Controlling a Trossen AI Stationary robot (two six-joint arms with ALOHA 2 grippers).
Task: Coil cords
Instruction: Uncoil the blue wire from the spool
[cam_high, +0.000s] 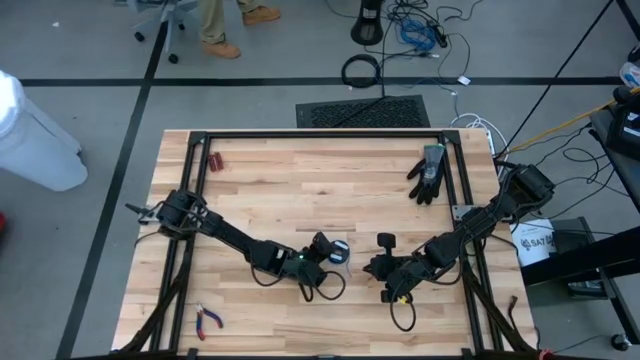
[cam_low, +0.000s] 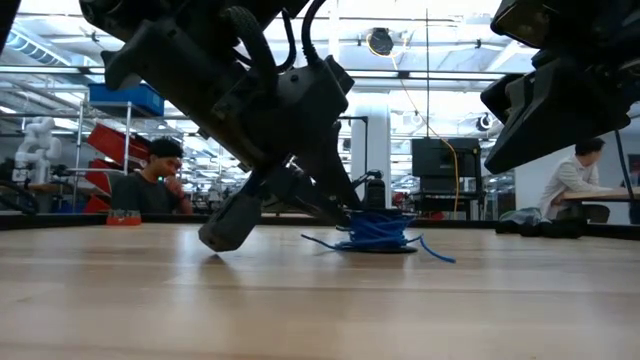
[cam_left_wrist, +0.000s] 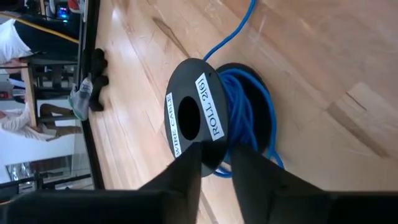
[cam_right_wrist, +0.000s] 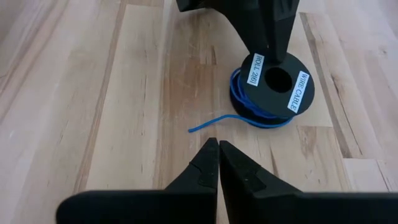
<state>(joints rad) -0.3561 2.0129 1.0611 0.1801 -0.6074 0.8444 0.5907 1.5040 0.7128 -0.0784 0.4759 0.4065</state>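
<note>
A: Black left gripper (cam_left_wrist: 214, 163) fingers sat narrow around the rim of the spool's top flange (cam_left_wrist: 193, 118), one finger on each side of the edge. Looked like contact with the disc; can't confirm a firm clamp.

B: Spool orientation?

A: Flat on the wooden table (cam_high: 300, 185), axis vertical, hole facing up. Blue cable (cam_right_wrist: 249, 102) was wound between the two black flanges, the spool lying near table centre, slightly toward the front edge.

B: Loose end?

A: One free blue tail (cam_right_wrist: 208, 123) trailed off the spool across the wood, pointing toward the right gripper (cam_right_wrist: 218, 144). Tail lay flat and gently curved.

B: Right side?

A: Right gripper's fingers were pressed together, empty, hovering near the tail's tip, not touching.

B: Anything else?

A: Black glove (cam_high: 428, 172) near the far right corner, red-handled pliers (cam_high: 208, 319) near the front left. Both well apart from the spool.
</note>
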